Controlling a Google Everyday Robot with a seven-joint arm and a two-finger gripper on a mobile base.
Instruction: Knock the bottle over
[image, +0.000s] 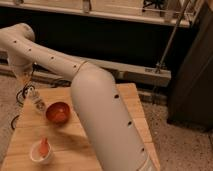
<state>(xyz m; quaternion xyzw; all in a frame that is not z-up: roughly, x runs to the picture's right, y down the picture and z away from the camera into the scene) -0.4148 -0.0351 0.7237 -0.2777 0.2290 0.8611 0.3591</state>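
The gripper hangs at the upper left of the frame, just above and slightly left of the bottle. Whether it is spread or closed up I cannot tell.

The bottle stands upright at the left edge of the wooden table, left of the red bowl and near it. It is small, clear and narrow, with a pale cap, and it is hard to make out against the floor behind it.

The main risk is the table edge. A push toward the left of the frame would likely send the bottle off the table instead of laying it down. A push to the right could roll it into the bowl. Coming straight down on the cap might only pin the bottle upright, and a sweep that runs too high could miss it altogether. The white cup at the lower left sits well apart and looks safe.
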